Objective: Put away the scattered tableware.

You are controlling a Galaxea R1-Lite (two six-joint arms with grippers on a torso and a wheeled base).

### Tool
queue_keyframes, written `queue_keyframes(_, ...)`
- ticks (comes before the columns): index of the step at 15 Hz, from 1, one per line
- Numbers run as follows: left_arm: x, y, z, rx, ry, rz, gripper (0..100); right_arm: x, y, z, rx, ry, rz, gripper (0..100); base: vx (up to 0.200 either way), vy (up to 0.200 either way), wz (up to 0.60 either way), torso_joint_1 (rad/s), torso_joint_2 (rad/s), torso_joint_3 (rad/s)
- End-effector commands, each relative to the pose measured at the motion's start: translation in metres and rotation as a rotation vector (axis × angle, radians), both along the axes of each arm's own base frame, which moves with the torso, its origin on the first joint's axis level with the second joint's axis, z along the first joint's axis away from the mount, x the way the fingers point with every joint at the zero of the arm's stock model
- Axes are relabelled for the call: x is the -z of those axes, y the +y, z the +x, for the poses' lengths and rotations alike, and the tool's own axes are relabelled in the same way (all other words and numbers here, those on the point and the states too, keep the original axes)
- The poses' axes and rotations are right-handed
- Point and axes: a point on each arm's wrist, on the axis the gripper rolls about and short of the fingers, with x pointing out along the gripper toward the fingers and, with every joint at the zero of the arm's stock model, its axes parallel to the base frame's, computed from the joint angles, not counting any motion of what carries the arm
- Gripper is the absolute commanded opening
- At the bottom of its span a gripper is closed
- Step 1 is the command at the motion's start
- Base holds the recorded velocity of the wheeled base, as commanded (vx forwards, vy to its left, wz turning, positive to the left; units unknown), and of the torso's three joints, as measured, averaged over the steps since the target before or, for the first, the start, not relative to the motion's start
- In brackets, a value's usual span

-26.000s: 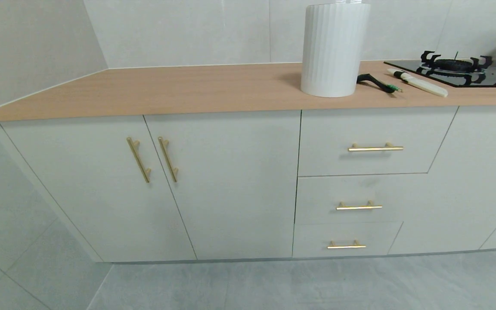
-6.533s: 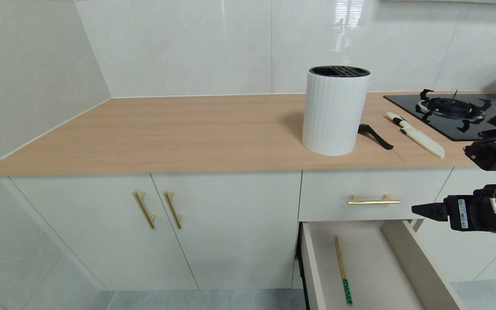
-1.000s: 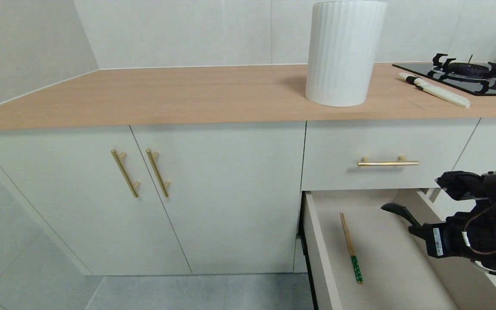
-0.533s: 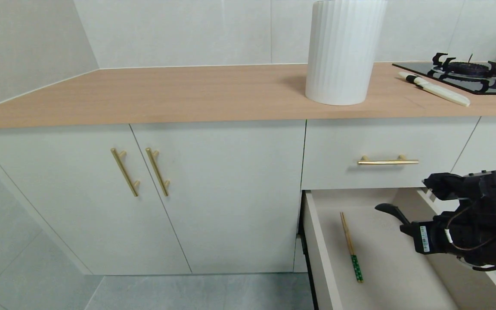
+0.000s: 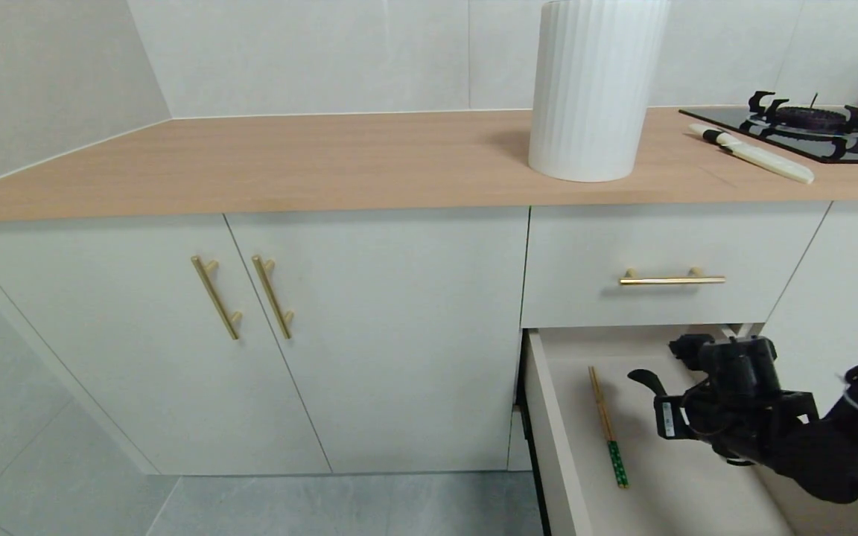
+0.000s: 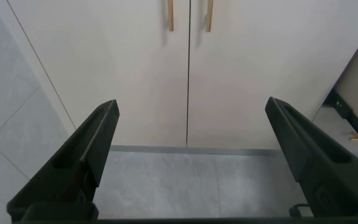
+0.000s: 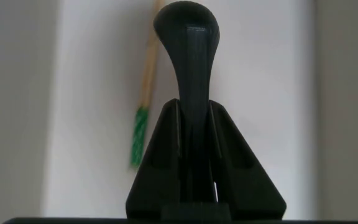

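Well, the right gripper squeezed tight on a black spoon, whose bowl stuck out past the jaws over the pulled-out drawer. Best go down low and let go softly, so it lands beside the chopsticks lying just past the jaws' tips. The spoon looked shiny, curved and round-ended; its other end was hidden. The left gripper had jaws wide apart, holding nothing.

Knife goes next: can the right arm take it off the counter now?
Probably not yet: the right claw is shut on a black utensil over the open drawer; the knife lies unobstructed.
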Motion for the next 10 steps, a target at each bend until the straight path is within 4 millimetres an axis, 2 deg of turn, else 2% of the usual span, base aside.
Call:
queue_keyframes(1, 0.0, 0.0, 0.0, 0.0, 0.0, 0.0, 100, 0.069, -0.008, 0.013, 0.034, 0.068, -0.029, 0, 0.0, 0.0, 0.0, 0.0, 0.0, 0.0)
queue_keyframes(6, 0.0, 0.0, 0.0, 0.0, 0.0, 0.0, 100, 0.082, -0.007, 0.023, 0.031, 0.074, -0.04, 0, 0.0, 0.0, 0.0, 0.0, 0.0, 0.0)
queue_keyframes(10, 0.0, 0.0, 0.0, 0.0, 0.0, 0.0, 100, 0.081, -0.011, 0.027, 0.046, 0.064, -0.038, 0, 0.0, 0.0, 0.0, 0.0, 0.0, 0.0)
